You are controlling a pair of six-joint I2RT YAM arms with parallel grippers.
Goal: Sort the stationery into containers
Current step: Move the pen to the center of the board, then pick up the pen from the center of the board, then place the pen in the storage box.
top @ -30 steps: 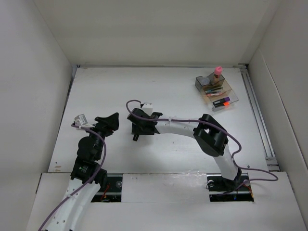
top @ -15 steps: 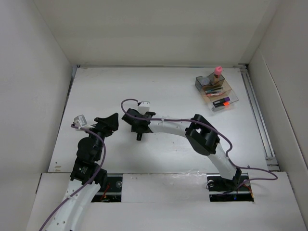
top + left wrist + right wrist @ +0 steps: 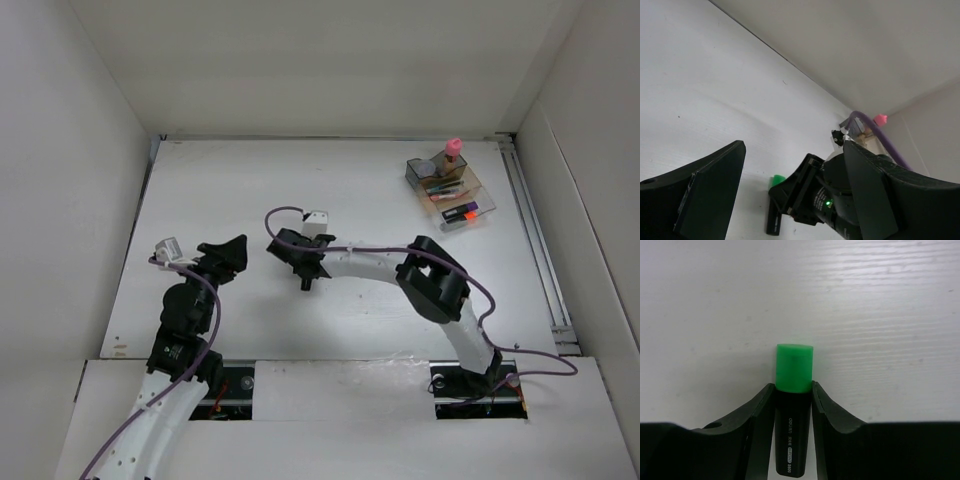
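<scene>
My right gripper (image 3: 792, 386) is shut on the green-and-black highlighter (image 3: 790, 440), its fingers (image 3: 763, 405) clamping the black body just below the green cap. From above, the gripper (image 3: 303, 266) is left of the table's centre, with the highlighter's black end (image 3: 306, 284) poking out toward me. In the left wrist view the highlighter (image 3: 773, 217) is low over the table under that gripper. My left gripper (image 3: 230, 252) is open and empty, just to its left. The clear organizer (image 3: 478, 190) stands at the far right, holding the pink-capped glue stick (image 3: 453, 150), pens and the purple marker (image 3: 461, 214).
White walls enclose the table on the left, back and right. A metal rail (image 3: 535, 240) runs along the right edge. The right arm's purple cable (image 3: 370, 248) loops over its forearm.
My right gripper, holding the highlighter, swung slightly left and then back to the right, ending a little further right than a second ago. The left arm has not moved.
</scene>
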